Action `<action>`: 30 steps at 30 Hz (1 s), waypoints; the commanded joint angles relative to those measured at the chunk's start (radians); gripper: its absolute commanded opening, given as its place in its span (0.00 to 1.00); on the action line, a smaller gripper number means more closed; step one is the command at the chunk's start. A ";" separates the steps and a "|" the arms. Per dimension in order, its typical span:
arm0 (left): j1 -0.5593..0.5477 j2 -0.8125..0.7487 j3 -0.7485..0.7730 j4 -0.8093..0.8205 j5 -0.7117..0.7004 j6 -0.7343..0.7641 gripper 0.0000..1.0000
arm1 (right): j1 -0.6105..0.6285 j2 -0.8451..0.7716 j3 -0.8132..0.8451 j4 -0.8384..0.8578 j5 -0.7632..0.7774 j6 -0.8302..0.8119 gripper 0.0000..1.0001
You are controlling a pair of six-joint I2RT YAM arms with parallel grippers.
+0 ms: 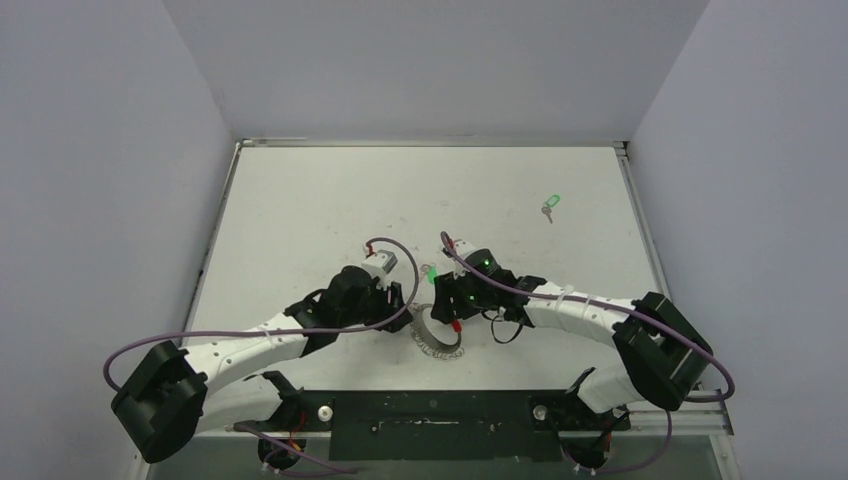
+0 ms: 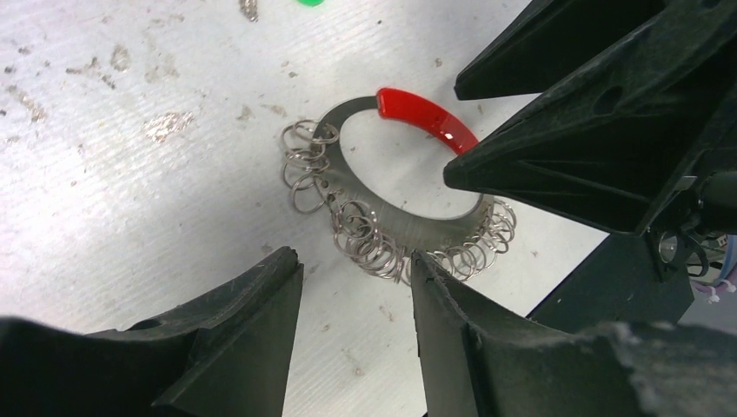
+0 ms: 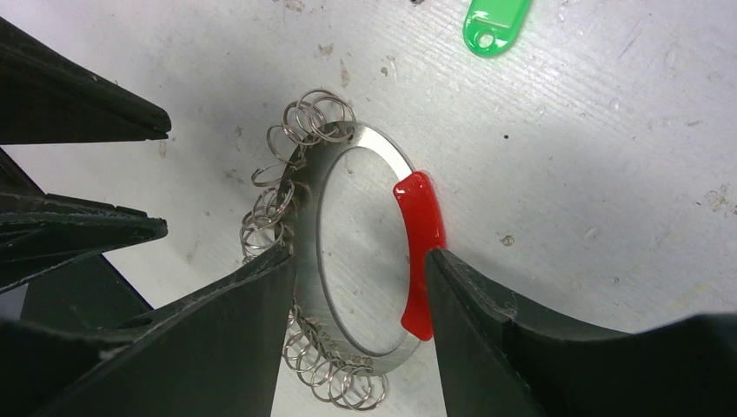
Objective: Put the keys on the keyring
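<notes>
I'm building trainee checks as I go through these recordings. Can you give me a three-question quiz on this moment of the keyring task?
1. True or false: the keyring has its red segment right beside one finger of the right end effector.
2. Multiple choice: what hangs from the keyring's metal band? A) small wire rings B) a padlock C) a leather strap
3. Short answer: is the left end effector open or shut, and is it holding anything?

Key: 1 true. 2 A. 3 open, holding nothing.
</notes>
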 commanded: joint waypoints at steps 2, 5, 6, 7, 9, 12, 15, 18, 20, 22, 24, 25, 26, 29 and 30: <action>0.002 -0.021 -0.023 -0.003 -0.048 -0.028 0.47 | -0.006 0.025 0.056 0.022 -0.030 -0.029 0.57; 0.007 -0.009 -0.027 0.006 -0.054 -0.043 0.46 | -0.006 0.032 0.068 0.022 -0.033 -0.034 0.57; 0.008 -0.005 -0.028 0.014 -0.046 -0.046 0.44 | -0.005 0.037 0.072 0.021 -0.036 -0.035 0.56; 0.009 -0.001 -0.029 0.024 -0.036 -0.050 0.43 | -0.004 0.042 0.077 0.021 -0.040 -0.035 0.56; 0.008 0.012 -0.031 0.051 -0.020 -0.060 0.42 | 0.001 0.056 0.085 0.022 -0.047 -0.035 0.56; 0.008 0.049 -0.027 0.099 0.006 -0.075 0.42 | 0.009 0.076 0.096 0.023 -0.052 -0.034 0.55; 0.007 0.101 -0.003 0.111 0.019 -0.075 0.40 | 0.012 0.082 0.096 0.033 -0.054 -0.028 0.54; 0.006 0.157 0.026 0.111 0.022 -0.061 0.36 | 0.017 0.089 0.095 0.033 -0.054 -0.028 0.53; 0.004 0.180 0.042 0.110 0.020 -0.054 0.34 | 0.018 0.093 0.096 0.028 -0.056 -0.029 0.53; 0.003 0.195 0.053 0.107 0.010 -0.048 0.32 | 0.021 0.095 0.095 0.029 -0.057 -0.029 0.53; 0.004 0.207 0.057 0.111 0.004 -0.045 0.31 | 0.023 0.099 0.092 0.033 -0.058 -0.029 0.52; 0.004 0.212 0.060 0.112 0.005 -0.045 0.30 | 0.023 0.102 0.092 0.032 -0.058 -0.029 0.52; 0.005 0.215 0.062 0.115 0.006 -0.044 0.29 | 0.024 0.103 0.092 0.032 -0.058 -0.029 0.52; 0.005 0.225 0.065 0.129 0.010 -0.042 0.28 | 0.027 0.104 0.091 0.035 -0.058 -0.026 0.52; 0.005 0.229 0.064 0.136 0.010 -0.043 0.28 | 0.027 0.107 0.091 0.037 -0.060 -0.026 0.52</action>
